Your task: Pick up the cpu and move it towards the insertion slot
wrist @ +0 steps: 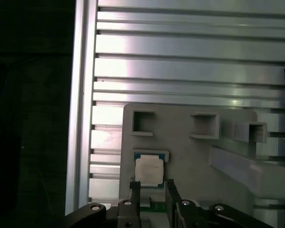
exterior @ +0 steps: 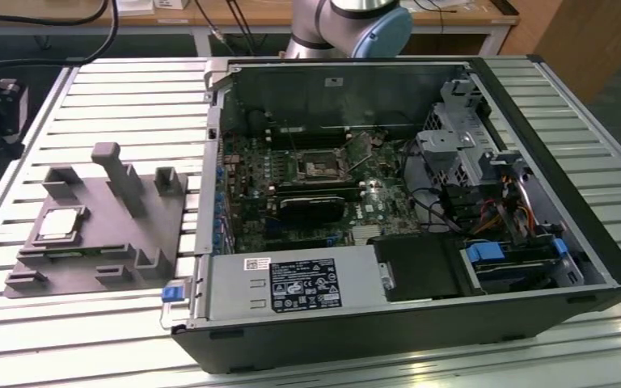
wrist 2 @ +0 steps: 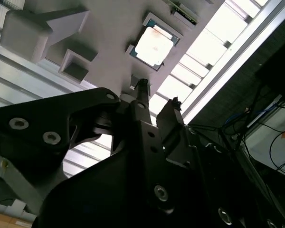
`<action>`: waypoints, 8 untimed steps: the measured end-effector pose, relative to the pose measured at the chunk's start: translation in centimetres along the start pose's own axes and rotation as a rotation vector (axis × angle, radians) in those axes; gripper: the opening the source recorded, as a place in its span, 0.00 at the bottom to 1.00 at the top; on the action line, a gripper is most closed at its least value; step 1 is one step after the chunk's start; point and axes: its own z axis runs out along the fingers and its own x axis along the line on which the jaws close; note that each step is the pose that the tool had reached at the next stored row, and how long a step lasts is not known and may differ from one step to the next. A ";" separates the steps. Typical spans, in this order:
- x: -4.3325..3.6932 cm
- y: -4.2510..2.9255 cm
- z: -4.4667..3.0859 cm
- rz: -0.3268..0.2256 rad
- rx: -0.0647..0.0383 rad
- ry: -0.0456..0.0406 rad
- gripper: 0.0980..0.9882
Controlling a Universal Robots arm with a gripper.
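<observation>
Gripper: in both wrist views the gripper [wrist 2: 157, 95] [wrist: 153, 187] hangs above the grey fixture with its two dark fingers [wrist 2: 141, 90] parted and nothing between them; it is released.
Cpu: the cpu [exterior: 61, 222] lies flat in a square recess of the fixture, silvery top up with a blue-green rim around it. In both wrist views the cpu [wrist 2: 154, 45] [wrist: 149, 170] sits just beyond the fingertips, apart from them and in line with the gap between them.
Fixture: the fixture [exterior: 111, 234] is a grey plastic block with several upright posts and square pockets. It rests on the slatted metal table [exterior: 106, 89] at the exterior view's left, just beside the computer case.
Insertion slot: the insertion slot [exterior: 319, 168] is a small square socket with a dark centre and a shiny frame. It sits on the green circuit board [exterior: 256, 202] inside the case, well apart from the cpu.
Computer case: the computer case [exterior: 397, 339] lies open on its side at the exterior view's right. A black block [exterior: 310, 208] sits just on the near side of the slot.
Arm: the arm [exterior: 354, 24] shows at the far edge of the table, behind the case.
</observation>
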 end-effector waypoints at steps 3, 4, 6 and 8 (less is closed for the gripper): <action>0.02 -0.02 0.28 -0.001 0.000 0.0001 0.35; 0.03 -0.04 0.37 -0.002 0.001 0.0001 0.42; 0.08 -0.08 0.53 -0.003 0.001 0.0002 0.48; 0.10 -0.15 0.80 -0.004 0.001 0.0002 0.55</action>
